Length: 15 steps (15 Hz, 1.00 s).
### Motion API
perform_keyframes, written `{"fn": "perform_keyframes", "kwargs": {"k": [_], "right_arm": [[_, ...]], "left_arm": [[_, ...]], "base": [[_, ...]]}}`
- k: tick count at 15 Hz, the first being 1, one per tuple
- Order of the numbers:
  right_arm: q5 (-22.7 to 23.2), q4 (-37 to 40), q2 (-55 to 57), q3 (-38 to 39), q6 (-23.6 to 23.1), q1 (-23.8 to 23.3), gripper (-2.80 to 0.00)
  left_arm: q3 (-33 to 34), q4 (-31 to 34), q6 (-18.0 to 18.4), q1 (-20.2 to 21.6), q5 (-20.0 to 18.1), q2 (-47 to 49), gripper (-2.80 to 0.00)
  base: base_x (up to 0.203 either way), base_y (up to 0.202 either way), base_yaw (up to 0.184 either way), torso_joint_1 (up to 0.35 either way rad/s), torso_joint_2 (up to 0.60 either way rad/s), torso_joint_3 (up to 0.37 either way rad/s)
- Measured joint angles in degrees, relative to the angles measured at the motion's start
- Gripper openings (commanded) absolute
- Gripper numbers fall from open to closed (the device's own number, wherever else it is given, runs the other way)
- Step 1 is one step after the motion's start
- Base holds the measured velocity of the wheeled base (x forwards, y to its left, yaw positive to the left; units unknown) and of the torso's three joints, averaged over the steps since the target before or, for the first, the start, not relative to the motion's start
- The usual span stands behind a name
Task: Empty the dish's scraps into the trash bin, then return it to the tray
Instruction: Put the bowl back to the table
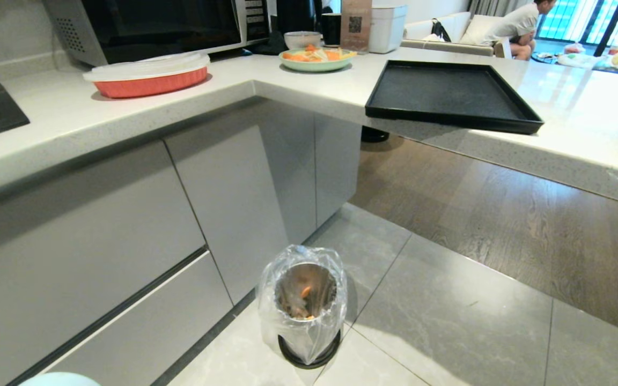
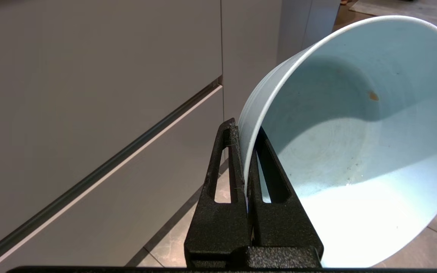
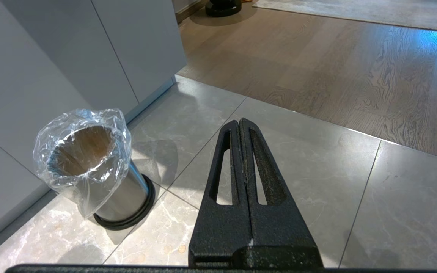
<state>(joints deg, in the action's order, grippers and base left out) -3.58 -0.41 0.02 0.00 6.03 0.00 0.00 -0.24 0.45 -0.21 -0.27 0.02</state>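
My left gripper (image 2: pixel 246 132) pinches the small pale-blue dish's (image 2: pixel 355 151) rim; it's empty. Orange scraps (image 1: pixel 306 292) lie in the bag-lined metal trash bin (image 1: pixel 303 305). My right gripper (image 3: pixel 241 125) is closed, empty. The black tray (image 1: pixel 448 96) sits bare on the counter.

The dish (image 2: pixel 355 151) is pale blue outside with a smooth whitish-blue inside bearing one small orange-brown speck, and the left gripper (image 2: pixel 246 132) on its rim is rough matte black, as is the right gripper (image 3: pixel 241 125). The trash bin (image 1: pixel 304 305) is shiny silver metal on a black base ring under a crinkled clear bag, with orange scraps (image 1: pixel 305 292) showing inside. The tray (image 1: pixel 448 96) is matte black on a speckled white counter (image 1: pixel 126 118), above plain grey cabinet fronts (image 1: pixel 100 241), grey veined floor tiles (image 3: pixel 317 197) and brown wood-grain flooring (image 3: pixel 317 76).
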Motion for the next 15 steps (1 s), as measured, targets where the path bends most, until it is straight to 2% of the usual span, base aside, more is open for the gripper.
{"fn": "perform_keyframes", "kwargs": {"k": [4, 15], "right_arm": [[0.06, -0.08, 0.0, 0.0, 0.0, 0.0, -2.8], [0.01, 0.0, 0.0, 0.0, -0.02, 0.0, -2.8]], "left_arm": [[-0.02, 0.03, 0.01, 0.05, 0.05, 0.0, -2.8], [0.0, 0.0, -0.02, 0.05, 0.0, 0.0, -2.8]], "base": [[-0.002, -0.001, -0.023, 0.001, 0.0, 0.001], [0.002, 0.008, -0.172, 0.002, 0.0, 0.003]]}}
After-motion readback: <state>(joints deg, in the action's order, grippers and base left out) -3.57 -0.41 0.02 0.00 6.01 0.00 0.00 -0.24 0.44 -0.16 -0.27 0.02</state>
